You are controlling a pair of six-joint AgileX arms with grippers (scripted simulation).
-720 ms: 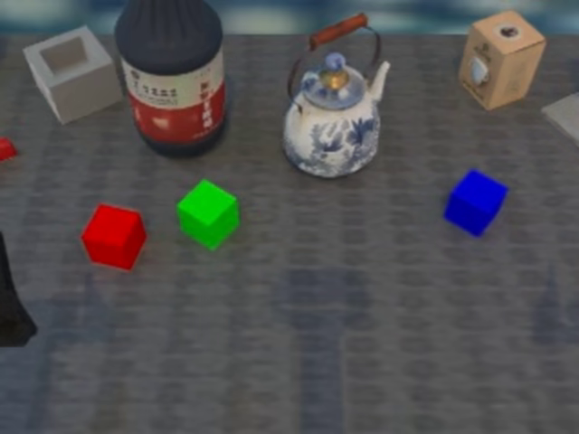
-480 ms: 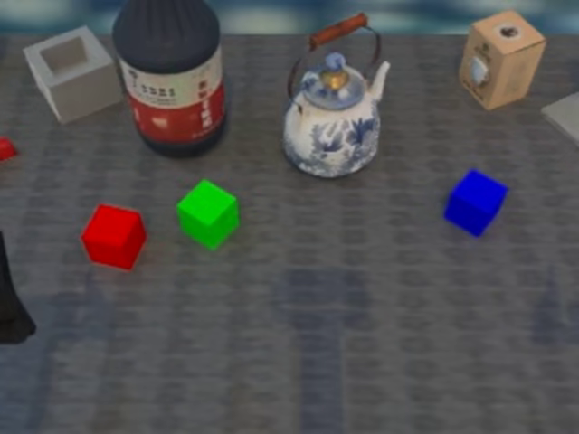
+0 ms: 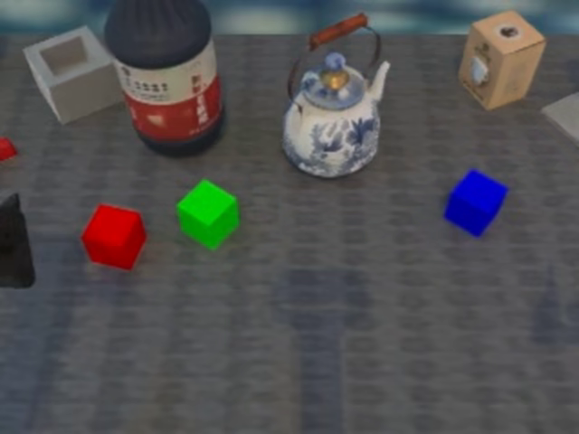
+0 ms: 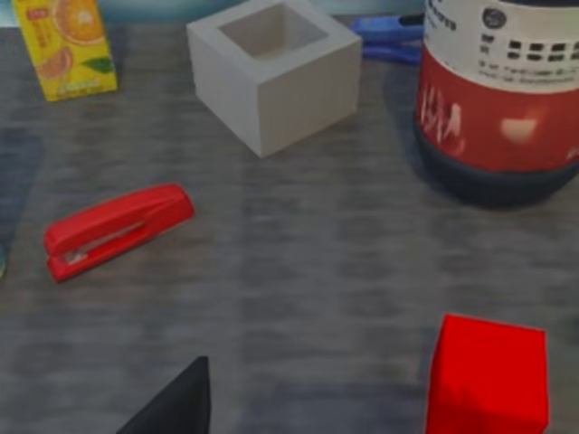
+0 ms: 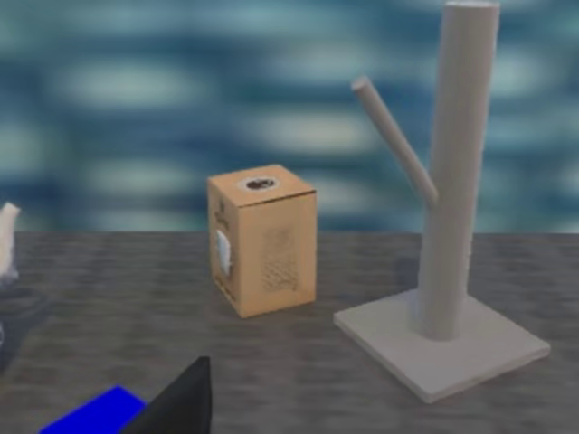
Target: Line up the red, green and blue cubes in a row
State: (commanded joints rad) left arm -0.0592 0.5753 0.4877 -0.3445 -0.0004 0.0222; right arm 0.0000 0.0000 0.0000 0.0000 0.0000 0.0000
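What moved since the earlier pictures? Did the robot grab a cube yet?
Not yet. The left hand at the table's left edge moved up the top view, toward the red cube, but touches nothing. The soy sauce bottle shifted slightly in the picture. The red cube, green cube, blue cube and teapot stayed put.

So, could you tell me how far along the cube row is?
Nothing is lined up yet: the red cube and green cube sit near each other, the blue cube far right. The left gripper is beside the red cube, holding nothing. All placing remains.
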